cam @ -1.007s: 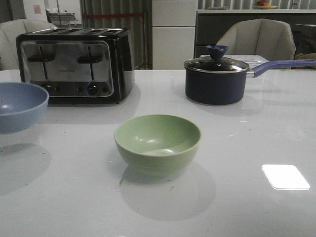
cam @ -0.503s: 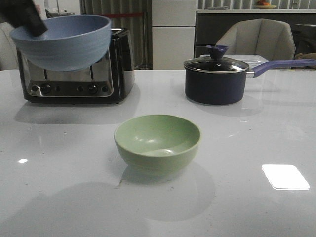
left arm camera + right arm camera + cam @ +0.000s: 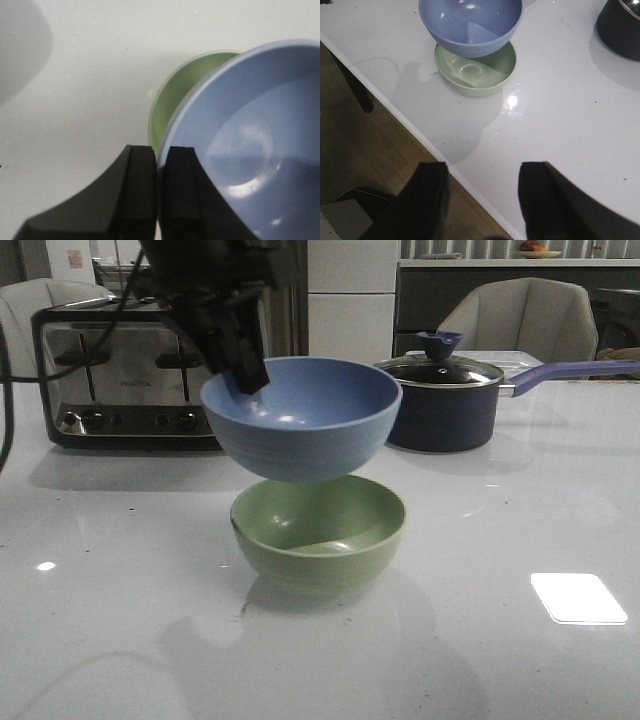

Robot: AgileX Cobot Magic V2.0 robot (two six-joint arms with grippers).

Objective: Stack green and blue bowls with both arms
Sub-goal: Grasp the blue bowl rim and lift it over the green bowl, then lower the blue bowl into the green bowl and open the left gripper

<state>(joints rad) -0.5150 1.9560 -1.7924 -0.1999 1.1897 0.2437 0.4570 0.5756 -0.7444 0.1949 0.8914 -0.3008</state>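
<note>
Front view shows the left gripper [image 3: 243, 368] pinching the rim of the blue bowl [image 3: 300, 418], which hangs in the air directly above the green bowl [image 3: 318, 530]; the green bowl sits upright on the white table [image 3: 520, 540], in front of the toaster [image 3: 120, 370] and the saucepan [image 3: 440, 400]. From the left wrist camera the two fingers [image 3: 137, 190] are closed on the blue bowl's wall, one inside and one outside, and a crescent of green shows past the blue rim, so the two are not quite concentric. The blue bowl also looks slightly tilted toward the camera. To nest it well, I judge it should shift a little until the green rim shows evenly all round, level out, then descend slowly and let go only when the bowl is seated; releasing from height could make it rock or push the green bowl. The outer finger must clear the green rim on the way down. The right gripper [image 3: 482, 200] is spread wide and empty, hanging beyond the table edge, well apart from both bowls
</note>
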